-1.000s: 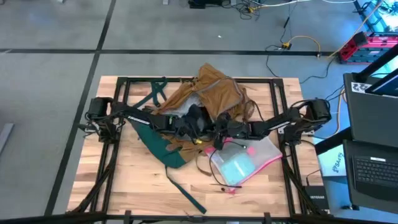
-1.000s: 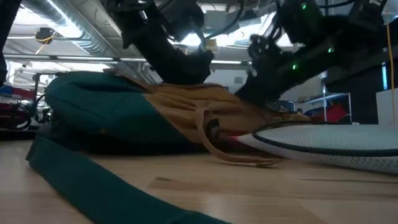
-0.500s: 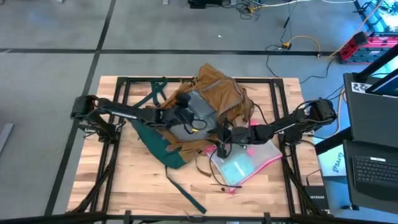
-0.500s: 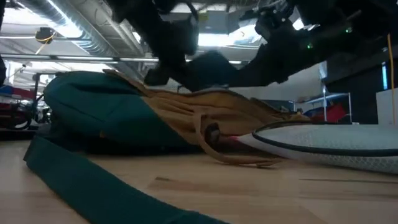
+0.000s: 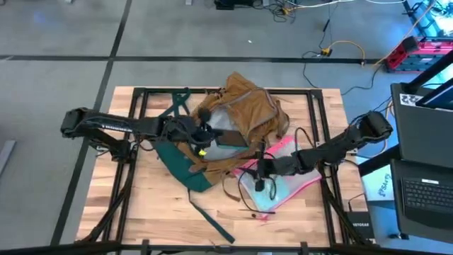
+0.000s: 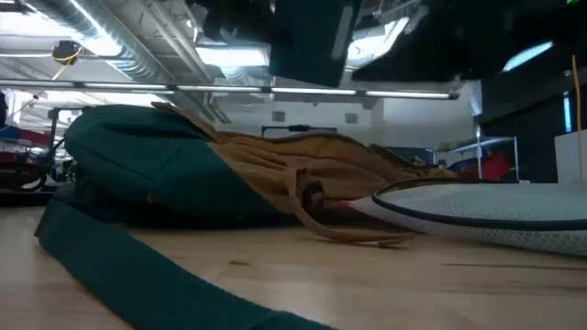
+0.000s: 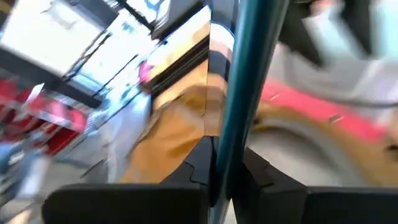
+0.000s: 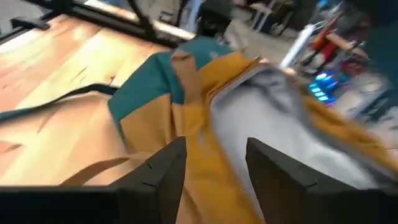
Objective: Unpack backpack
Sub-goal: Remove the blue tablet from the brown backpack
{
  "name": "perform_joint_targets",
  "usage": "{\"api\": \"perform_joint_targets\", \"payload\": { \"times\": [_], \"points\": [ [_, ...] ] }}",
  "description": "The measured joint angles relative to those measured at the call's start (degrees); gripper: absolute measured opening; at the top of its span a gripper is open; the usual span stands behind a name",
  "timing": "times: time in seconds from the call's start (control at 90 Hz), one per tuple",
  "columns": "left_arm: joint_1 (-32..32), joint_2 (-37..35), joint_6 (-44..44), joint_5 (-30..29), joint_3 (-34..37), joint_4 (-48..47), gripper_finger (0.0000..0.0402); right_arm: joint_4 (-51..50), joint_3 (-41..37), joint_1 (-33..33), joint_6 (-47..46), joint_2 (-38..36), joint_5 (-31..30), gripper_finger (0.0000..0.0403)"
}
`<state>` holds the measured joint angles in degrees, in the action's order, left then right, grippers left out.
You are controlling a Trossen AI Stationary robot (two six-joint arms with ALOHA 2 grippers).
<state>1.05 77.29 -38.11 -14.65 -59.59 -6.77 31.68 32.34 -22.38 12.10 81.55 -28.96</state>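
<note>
The backpack lies on its side in the middle of the worktop, toward the far edge. Its tan top is open and grey lining shows inside. Its green back panel and straps spread toward the near left, and one long green strap runs out across the wood.

The left pincer is over the open mouth of the backpack. In the left wrist view its fingers are nearly closed on a thin, flat teal thing that stands up between them. In the high view a dark flat thing sits at that pincer, over the grey lining.

The right pincer is well above a clear pouch with a pink edge. The pouch lies on the worktop just to the right of the backpack and touches it. In the right wrist view the fingers are apart with nothing between them, and they point at the backpack's tan and green cloth.

In the low view the backpack is a low heap, with the pouch beside it.
</note>
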Motion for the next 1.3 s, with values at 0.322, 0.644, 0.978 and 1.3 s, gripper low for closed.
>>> {"api": "perform_joint_targets", "payload": {
  "times": [0.322,0.644,0.978,1.3],
  "points": [
    [3.15,7.07,0.71,9.93,0.05,10.16,0.0012,-4.02,-0.09,-14.8,4.29,-10.58,-22.34,0.0154],
    [3.96,17.47,0.68,18.16,0.07,21.96,0.0014,-4.52,-0.17,-21.63,5.28,-12.71,-36.25,0.0154],
    [3.75,25.69,0.45,21.23,0.13,31.03,0.0017,-4.46,-0.17,-21.52,5.28,-12.71,-37.06,0.0154],
    [3.4,30.03,1.02,25.05,0.13,35.75,0.0028,-4.39,-0.17,-21.49,5.31,-12.7,-37.09,0.0154]
  ]
}}
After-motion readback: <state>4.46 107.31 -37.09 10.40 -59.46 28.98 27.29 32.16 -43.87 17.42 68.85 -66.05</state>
